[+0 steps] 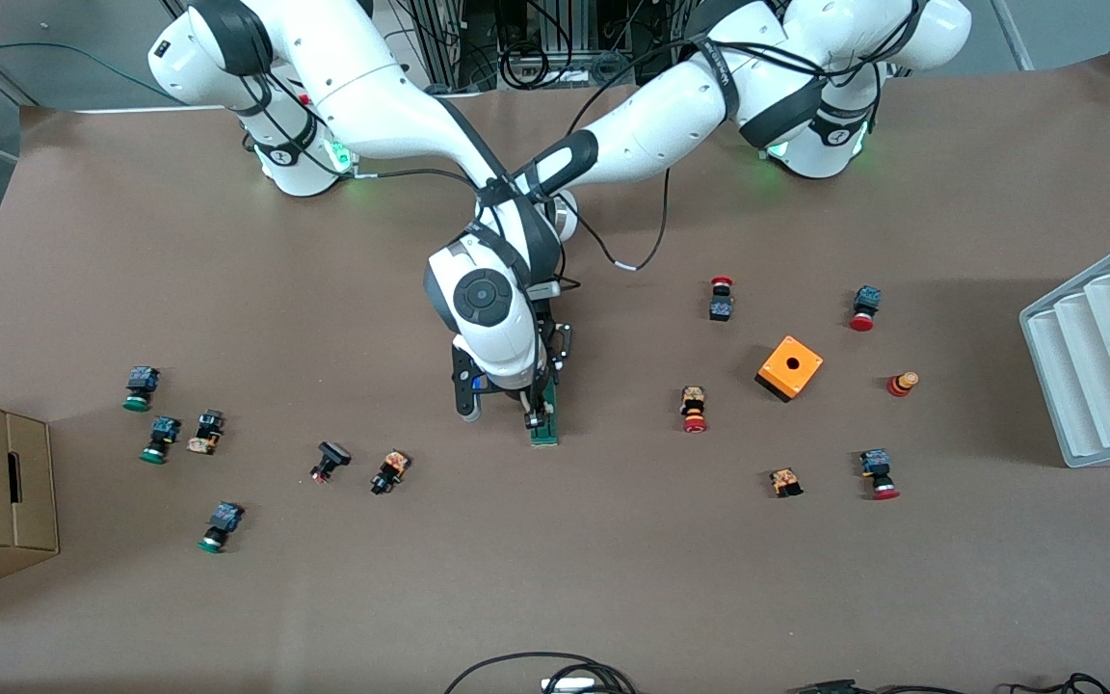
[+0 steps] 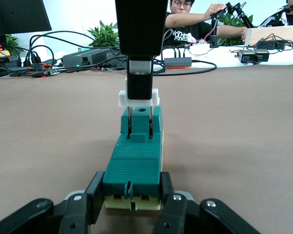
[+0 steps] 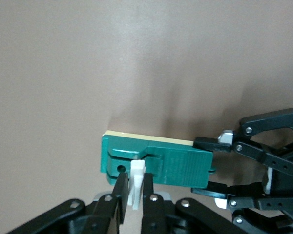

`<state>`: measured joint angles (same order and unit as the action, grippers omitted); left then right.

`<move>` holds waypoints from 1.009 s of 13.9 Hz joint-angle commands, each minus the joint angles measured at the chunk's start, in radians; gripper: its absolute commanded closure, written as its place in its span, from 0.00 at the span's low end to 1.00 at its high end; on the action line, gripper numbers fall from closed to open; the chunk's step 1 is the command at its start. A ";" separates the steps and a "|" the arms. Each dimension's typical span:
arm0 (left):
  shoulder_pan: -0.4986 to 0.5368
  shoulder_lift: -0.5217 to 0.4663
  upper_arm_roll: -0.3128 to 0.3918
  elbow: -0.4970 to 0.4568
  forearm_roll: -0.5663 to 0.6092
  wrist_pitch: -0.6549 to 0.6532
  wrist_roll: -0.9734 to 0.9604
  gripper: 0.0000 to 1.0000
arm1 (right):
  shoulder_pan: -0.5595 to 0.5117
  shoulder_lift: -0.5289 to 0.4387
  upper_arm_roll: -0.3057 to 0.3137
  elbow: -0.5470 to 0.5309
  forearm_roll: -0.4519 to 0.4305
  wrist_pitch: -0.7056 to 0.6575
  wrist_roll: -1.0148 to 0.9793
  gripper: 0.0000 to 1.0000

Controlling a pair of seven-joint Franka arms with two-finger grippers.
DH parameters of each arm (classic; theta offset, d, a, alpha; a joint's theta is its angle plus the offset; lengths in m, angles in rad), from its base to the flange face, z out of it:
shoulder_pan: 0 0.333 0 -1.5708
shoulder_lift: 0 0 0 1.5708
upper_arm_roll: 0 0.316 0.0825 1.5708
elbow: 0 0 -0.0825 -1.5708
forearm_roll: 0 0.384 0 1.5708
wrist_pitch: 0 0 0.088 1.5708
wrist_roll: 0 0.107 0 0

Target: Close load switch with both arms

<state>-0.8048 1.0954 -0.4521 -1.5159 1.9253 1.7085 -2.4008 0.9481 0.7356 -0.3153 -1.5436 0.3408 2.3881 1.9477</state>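
Matt brown paper-like surface [image 1: 613, 578], smooth apart from faint creases. Green moulded plastic switch [image 2: 135, 163], ribbed on top with a slight sheen, cream base, glossy white plastic lever [image 2: 138, 98]. Matt black plastic hands [image 2: 132, 201] [image 3: 134, 195] with bright metal screws; glossy white arm shells [image 1: 391, 96].

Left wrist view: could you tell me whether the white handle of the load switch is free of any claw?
No: the right claw is shut on the white handle at one end of the load switch.
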 commanded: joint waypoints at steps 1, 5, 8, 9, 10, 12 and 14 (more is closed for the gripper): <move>-0.001 0.004 -0.003 0.006 0.001 -0.006 0.012 0.51 | -0.020 0.031 -0.005 0.060 0.024 0.016 -0.018 0.83; -0.001 0.006 -0.003 0.006 0.015 -0.006 0.012 0.51 | -0.026 0.054 -0.002 0.086 0.024 0.017 -0.020 0.83; 0.001 0.008 -0.003 0.006 0.017 -0.006 0.012 0.51 | -0.041 0.085 0.019 0.117 0.024 0.020 -0.020 0.83; 0.001 0.008 -0.003 0.006 0.017 -0.006 0.012 0.51 | -0.041 0.091 0.019 0.123 0.023 0.022 -0.020 0.83; 0.001 0.008 -0.003 0.006 0.017 -0.006 0.012 0.51 | -0.043 0.096 0.019 0.126 0.023 0.022 -0.020 0.83; 0.001 0.008 -0.003 0.006 0.017 -0.004 0.014 0.52 | -0.054 0.103 0.021 0.137 0.023 0.022 -0.021 0.83; 0.001 0.008 -0.003 0.006 0.017 -0.004 0.014 0.52 | -0.057 0.113 0.021 0.145 0.023 0.023 -0.024 0.83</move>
<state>-0.8046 1.0956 -0.4521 -1.5164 1.9268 1.7085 -2.4008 0.9092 0.7814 -0.3020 -1.4658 0.3408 2.3873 1.9430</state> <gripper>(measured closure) 0.502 0.828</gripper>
